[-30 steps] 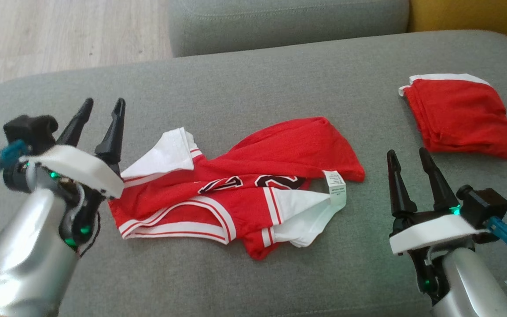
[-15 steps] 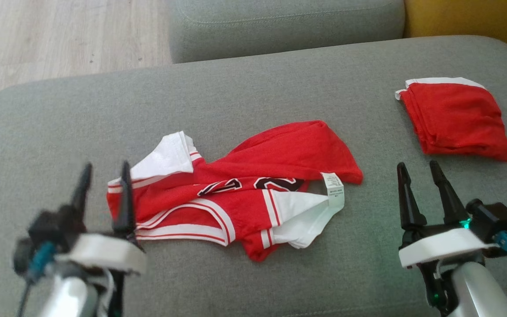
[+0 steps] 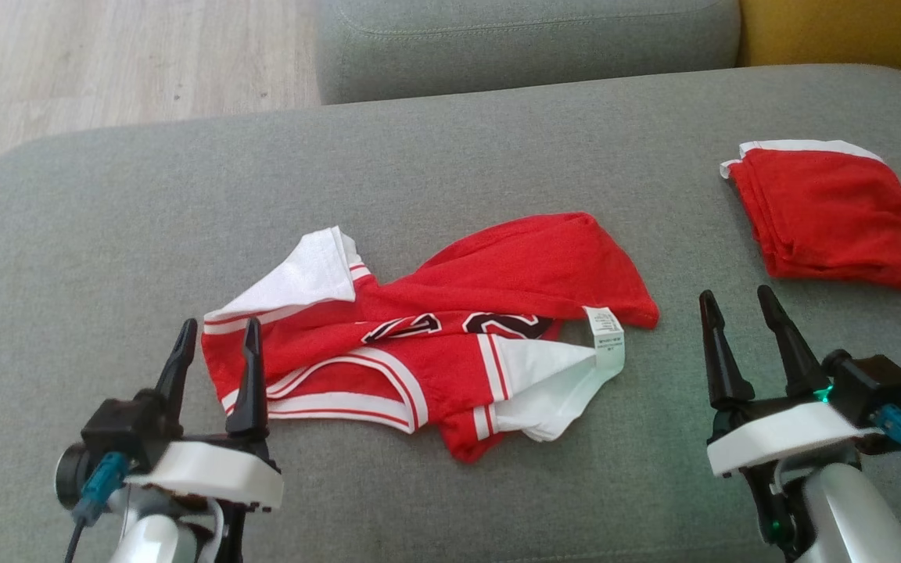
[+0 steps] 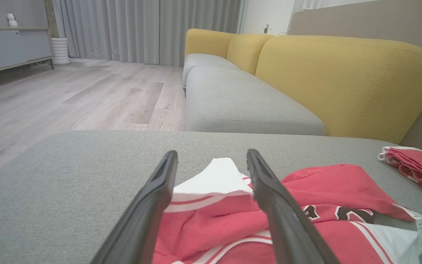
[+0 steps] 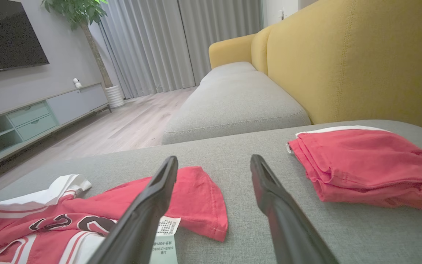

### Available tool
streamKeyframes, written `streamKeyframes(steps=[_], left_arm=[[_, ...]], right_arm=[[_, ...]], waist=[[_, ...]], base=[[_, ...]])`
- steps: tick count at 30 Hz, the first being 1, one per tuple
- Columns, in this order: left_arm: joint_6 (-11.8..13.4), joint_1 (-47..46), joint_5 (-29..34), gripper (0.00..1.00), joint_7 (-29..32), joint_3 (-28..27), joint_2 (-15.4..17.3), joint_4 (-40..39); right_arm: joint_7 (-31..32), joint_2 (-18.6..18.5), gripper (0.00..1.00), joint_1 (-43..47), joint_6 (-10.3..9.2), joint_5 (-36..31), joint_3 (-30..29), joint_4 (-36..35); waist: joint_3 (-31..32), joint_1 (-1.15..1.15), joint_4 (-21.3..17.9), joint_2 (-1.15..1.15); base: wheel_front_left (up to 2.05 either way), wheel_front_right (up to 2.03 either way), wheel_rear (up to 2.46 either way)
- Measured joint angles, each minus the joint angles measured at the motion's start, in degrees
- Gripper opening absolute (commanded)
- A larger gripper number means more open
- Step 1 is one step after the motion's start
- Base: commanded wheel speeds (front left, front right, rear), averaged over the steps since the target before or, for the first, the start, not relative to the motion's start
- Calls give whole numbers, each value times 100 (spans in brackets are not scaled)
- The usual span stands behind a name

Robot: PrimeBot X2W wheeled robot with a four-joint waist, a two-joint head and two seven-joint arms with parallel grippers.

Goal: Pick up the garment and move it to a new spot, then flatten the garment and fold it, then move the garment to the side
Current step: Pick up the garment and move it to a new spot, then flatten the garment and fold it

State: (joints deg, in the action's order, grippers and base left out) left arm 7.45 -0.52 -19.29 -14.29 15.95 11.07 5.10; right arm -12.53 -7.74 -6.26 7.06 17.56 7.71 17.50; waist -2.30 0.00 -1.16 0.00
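Lying crumpled mid-seat on grey fabric sofa cushion point(image 3: 497, 148): red-and-white jersey garment point(image 3: 435, 352), light, floppy, will drape. Jaws apart, empty, on left gripper point(image 3: 220, 328) and right gripper point(image 3: 735, 295). I'd pinch the white-trimmed edge nearest left gripper.

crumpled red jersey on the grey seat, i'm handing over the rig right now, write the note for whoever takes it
Left end effector: open, empty, at the left edge of the crumpled jersey; contact unclear.
Right end effector: open, empty, to the right of the jersey and apart from it.
Jersey: bunched mid seat cushion, held by nothing. A folded red garment lies at the far right.
Done: cannot tell whether the jersey has had its first move; it is neither flattened nor folded.
Left: grasp, spread flat, fold, then move aside.
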Motion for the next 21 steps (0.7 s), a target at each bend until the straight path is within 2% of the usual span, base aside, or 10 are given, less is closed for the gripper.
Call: streamKeyframes(steps=[9, 21], left_arm=[[-286, -1, 229, 100, 0, -323, -240, 62], [-503, -1, 479, 100, -1, -558, -441, 236]], right_arm=[[30, -7, 100, 0, 0, 0, -14, 1], [141, -55, 100, -20, 0, 3, 86, 1]], waist=[[-30, 0, 8, 0], [-60, 0, 51, 0]], base=[[0, 0, 0], [0, 0, 0]])
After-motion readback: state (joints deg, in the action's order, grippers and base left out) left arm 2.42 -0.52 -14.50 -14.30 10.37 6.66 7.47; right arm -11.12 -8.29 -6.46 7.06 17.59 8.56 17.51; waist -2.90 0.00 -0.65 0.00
